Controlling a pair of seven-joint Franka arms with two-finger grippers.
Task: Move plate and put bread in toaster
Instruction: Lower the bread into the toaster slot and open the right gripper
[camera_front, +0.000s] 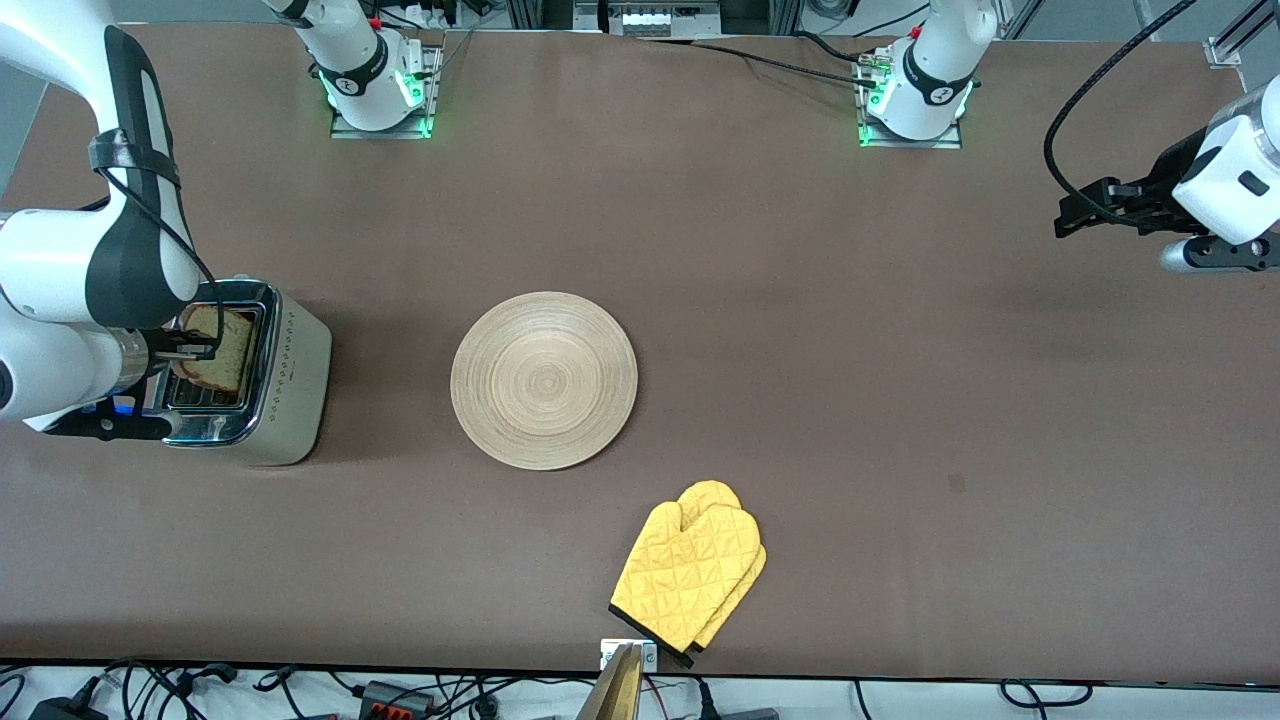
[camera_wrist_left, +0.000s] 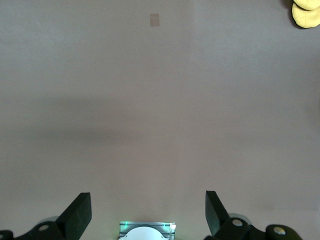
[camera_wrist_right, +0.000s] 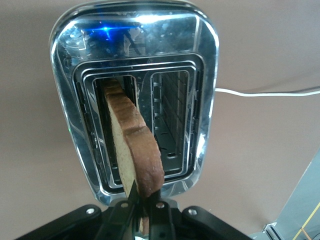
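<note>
The toaster (camera_front: 285, 380) stands at the right arm's end of the table; its chrome top (camera_wrist_right: 65, 75) fills the right wrist view. My right gripper (camera_front: 195, 350) hangs over it, shut on the bread (camera_front: 222, 345), a pale brown slice with a dark crust (camera_wrist_right: 142, 150). The slice's lower end is in one slot; the other slot is empty. The wooden plate (camera_front: 544, 380) lies flat mid-table, bare. My left gripper (camera_front: 1085, 215) waits open and empty, up over the left arm's end of the table; its fingers (camera_wrist_left: 80, 215) show over bare table.
A yellow oven mitt (camera_front: 690, 575) lies near the table's front edge, nearer the camera than the plate; it also shows in the left wrist view (camera_wrist_left: 306, 12). The toaster's white cord (camera_wrist_right: 270, 92) runs off across the table.
</note>
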